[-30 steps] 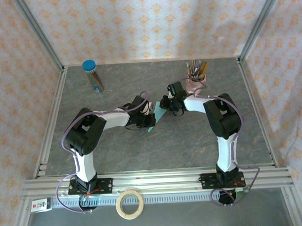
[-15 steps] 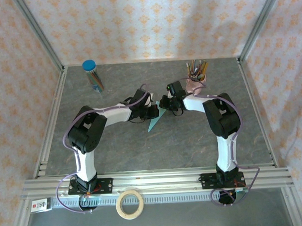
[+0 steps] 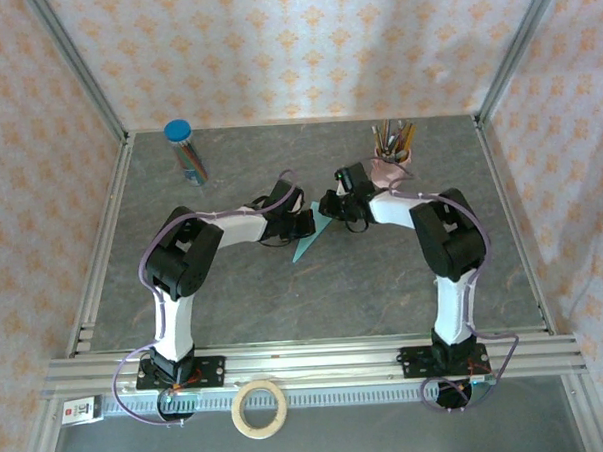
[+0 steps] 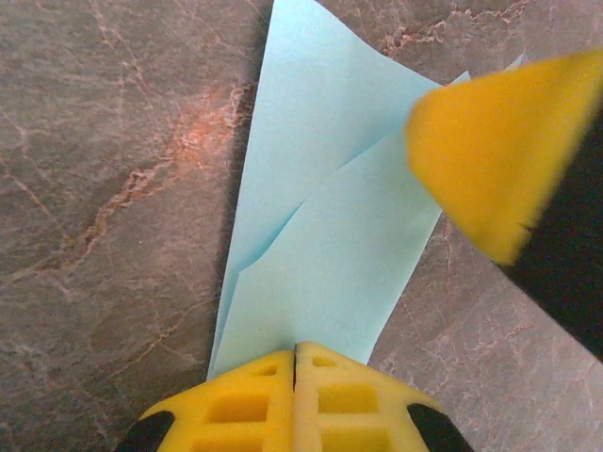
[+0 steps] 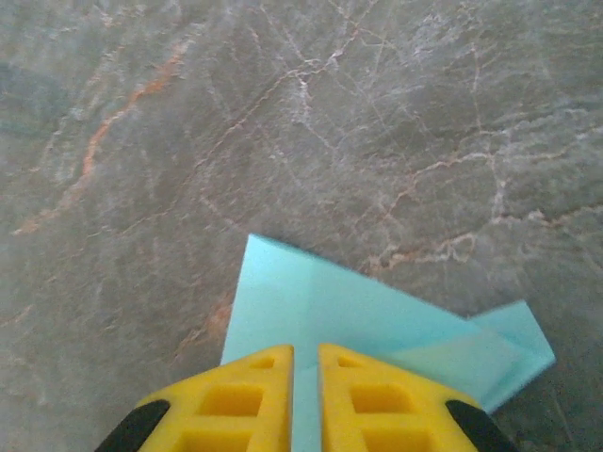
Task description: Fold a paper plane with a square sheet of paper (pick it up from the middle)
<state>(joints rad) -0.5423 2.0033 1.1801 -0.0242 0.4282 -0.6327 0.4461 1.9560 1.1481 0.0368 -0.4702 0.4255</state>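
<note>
Creased paper plane (image 3: 307, 244) (1 edge at left claw (image 4: 295, 356)), open table (image 3: 384, 292) around.

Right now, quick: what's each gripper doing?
Left gripper: closed, tips at the folded paper; pinch cannot be told.
Right gripper: nearly closed over the paper, slit between fingers; grip cannot be told.

paper (image 3: 307, 246) centre, tube (image 3: 186, 153) back left, pencil cup (image 3: 390, 162) back right

Part of the paper (image 4: 320, 254) ran under the left gripper (image 4: 295, 400), hidden there. Right gripper (image 5: 304, 400) covered another bit, and its finger (image 4: 490, 141) came out blurry, cropped at the frame edge.
</note>
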